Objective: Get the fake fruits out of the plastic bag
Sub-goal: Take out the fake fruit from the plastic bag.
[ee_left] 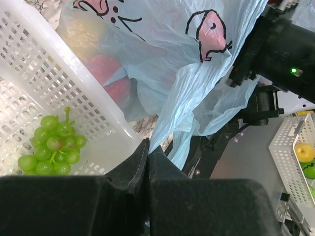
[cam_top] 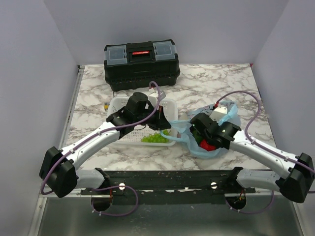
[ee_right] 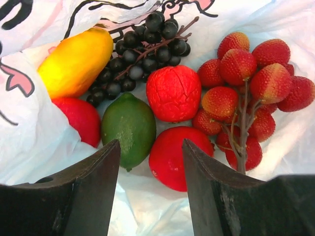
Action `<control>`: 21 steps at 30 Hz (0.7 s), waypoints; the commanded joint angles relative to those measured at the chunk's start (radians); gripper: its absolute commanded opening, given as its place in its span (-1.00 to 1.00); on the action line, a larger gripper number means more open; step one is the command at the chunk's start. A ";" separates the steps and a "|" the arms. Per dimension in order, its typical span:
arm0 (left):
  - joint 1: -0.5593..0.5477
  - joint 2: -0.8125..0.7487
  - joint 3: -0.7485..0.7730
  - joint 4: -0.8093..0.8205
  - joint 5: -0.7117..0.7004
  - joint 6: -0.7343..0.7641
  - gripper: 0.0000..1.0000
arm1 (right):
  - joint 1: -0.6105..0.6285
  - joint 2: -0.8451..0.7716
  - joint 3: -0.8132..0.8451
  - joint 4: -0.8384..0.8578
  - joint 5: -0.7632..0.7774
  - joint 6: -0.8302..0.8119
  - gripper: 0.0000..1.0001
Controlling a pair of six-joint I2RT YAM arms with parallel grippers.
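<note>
The light-blue plastic bag (cam_top: 197, 140) lies open on the table right of the white basket. My left gripper (cam_top: 162, 124) is shut on a stretched part of the bag (ee_left: 177, 98) at the basket's right edge. My right gripper (cam_top: 206, 140) is open inside the bag's mouth. In the right wrist view its jaws stand apart just above a smooth red fruit (ee_right: 177, 157) and a dark green lime (ee_right: 129, 129). Behind them lie a wrinkled red fruit (ee_right: 173, 92), a dark grape bunch (ee_right: 140, 51), an orange-yellow fruit (ee_right: 76, 61), a red berry cluster (ee_right: 251, 93) and another red fruit (ee_right: 76, 118).
The white mesh basket (cam_top: 118, 105) holds a pale green grape cluster (cam_top: 156, 138), also seen in the left wrist view (ee_left: 51, 147). A black toolbox (cam_top: 141, 64) stands at the back. A second white basket (ee_left: 290, 157) with yellow fruit shows off the table.
</note>
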 commanded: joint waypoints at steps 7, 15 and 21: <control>-0.019 -0.021 -0.010 0.035 0.014 -0.015 -1.00 | -0.087 0.114 -0.115 0.364 -0.246 -0.121 0.16; -0.038 -0.015 -0.010 0.047 0.018 -0.024 -1.00 | -0.091 0.196 -0.161 0.406 -0.303 -0.102 0.26; -0.045 -0.001 -0.006 0.053 0.014 -0.024 -1.00 | -0.113 0.247 -0.219 0.467 -0.321 -0.090 0.30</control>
